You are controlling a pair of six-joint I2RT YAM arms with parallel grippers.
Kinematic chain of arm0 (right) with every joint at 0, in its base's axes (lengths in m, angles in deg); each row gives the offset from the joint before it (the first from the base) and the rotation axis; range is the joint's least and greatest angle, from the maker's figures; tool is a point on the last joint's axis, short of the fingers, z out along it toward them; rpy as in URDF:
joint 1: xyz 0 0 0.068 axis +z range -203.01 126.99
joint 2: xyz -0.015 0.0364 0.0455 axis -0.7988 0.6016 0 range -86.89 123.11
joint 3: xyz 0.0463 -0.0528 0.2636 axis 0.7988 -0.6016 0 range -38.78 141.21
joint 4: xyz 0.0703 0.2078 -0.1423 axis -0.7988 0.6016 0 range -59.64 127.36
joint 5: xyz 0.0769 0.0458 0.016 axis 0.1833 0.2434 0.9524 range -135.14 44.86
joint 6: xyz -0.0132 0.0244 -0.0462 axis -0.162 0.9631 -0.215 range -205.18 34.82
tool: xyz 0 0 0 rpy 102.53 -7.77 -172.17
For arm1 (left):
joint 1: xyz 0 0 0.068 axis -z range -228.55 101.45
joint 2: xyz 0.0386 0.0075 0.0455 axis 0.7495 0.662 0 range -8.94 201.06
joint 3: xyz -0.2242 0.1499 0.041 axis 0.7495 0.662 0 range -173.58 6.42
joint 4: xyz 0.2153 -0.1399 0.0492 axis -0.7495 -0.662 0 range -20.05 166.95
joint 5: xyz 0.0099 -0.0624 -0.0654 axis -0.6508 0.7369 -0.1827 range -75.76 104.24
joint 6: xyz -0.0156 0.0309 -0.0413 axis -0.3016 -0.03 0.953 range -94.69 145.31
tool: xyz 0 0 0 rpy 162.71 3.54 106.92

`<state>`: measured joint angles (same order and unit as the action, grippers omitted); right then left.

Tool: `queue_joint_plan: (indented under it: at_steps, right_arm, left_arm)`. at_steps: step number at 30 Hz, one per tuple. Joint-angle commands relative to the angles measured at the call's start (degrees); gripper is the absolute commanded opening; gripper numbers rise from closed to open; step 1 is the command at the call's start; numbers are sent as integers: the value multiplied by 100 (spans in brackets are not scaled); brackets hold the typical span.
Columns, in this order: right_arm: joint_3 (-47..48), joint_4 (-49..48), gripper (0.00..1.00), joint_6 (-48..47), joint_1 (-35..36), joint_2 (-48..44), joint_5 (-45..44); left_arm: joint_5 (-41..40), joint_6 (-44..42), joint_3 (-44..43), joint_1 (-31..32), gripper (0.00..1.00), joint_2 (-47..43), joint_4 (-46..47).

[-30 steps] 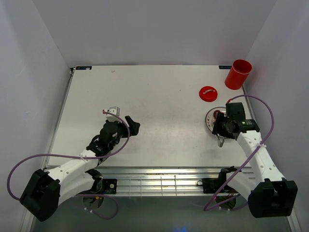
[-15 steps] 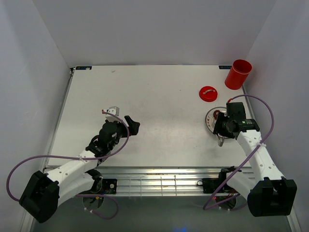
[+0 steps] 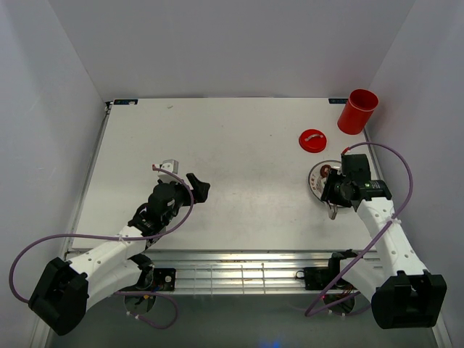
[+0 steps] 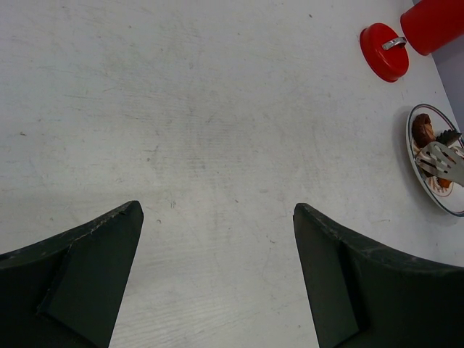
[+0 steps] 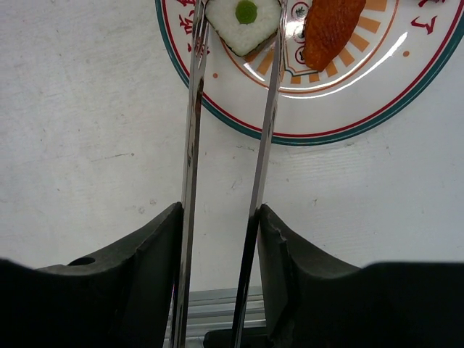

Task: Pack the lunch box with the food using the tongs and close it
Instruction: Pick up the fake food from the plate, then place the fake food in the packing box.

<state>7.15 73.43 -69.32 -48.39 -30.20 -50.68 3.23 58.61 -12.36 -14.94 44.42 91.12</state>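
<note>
Right claw [image 3: 328, 191], top view: poised over the patterned plate [image 3: 313, 176] on the right side of the counter [image 3: 239, 159], clamped on the silver tongs [image 3: 331, 212], whose joined end juts toward the near edge. The red lunch box [image 3: 358, 111] stands upright and uncovered at the far right corner. Its lid [image 3: 312, 140] lies flat on the counter between box and plate, apart from both. The left claw [image 3: 185, 179] sits left of centre, spread wide and holding nothing, well apart from every task item.

Left wrist view: the two dark fingers [image 4: 80, 275] of the left claw frame bare counter, jaws wide. At upper right the lid, with a small silvery mark on top, lies near the base of the lunch box. At the right edge the plate carries a brown food piece [image 4: 423, 130], and the tongs' tips lie over the plate next to it.

Right wrist view: the right claw's fingers [image 5: 156, 275] press the two slim tongs arms from outside, leaving a narrow gap between them. The arms run up across the plate rim. Their tips flank a white rice block [image 5: 245, 22] with a green centre, one tip at each side. Whether they squeeze it cannot be told. An orange-brown strip [image 5: 330, 29] lies on the plate just right of the right-hand tip.
</note>
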Motion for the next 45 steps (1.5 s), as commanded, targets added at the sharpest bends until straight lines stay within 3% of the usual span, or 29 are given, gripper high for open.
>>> queue_joint_plan:
  at_steps: [1, 13, 20, 24, 35, 38, 45]
  right_arm:
    - [143, -89, 47, -65, -23, -184, -34]
    - [566, 167, 44, -39, -49, -298, -228]
    - [1277, 342, 43, 31, -40, -220, -254]
    - [1997, 342, 42, 163, -58, 367, -456]
    - [5844, 343, 41, 392, -347, 2688, -1203]
    - [6496, 290, 41, 331, -514, 3146, -1291]
    - [7008, -35, 41, -73, -875, 3946, -1379]
  left_arm:
    - [-24, 10, -37, 32, 95, -142, 68]
    - [-51, 10, -29, 32, 95, -151, 59]
    - [-104, -52, -29, 32, 95, -221, 59]
    - [-16, -43, -2, 32, 95, -326, 59]
    - [98, -52, -20, 41, 95, -309, 59]
    - [213, -17, -29, 41, 95, -283, 68]
    - [362, 27, -81, 50, 95, -90, 121]
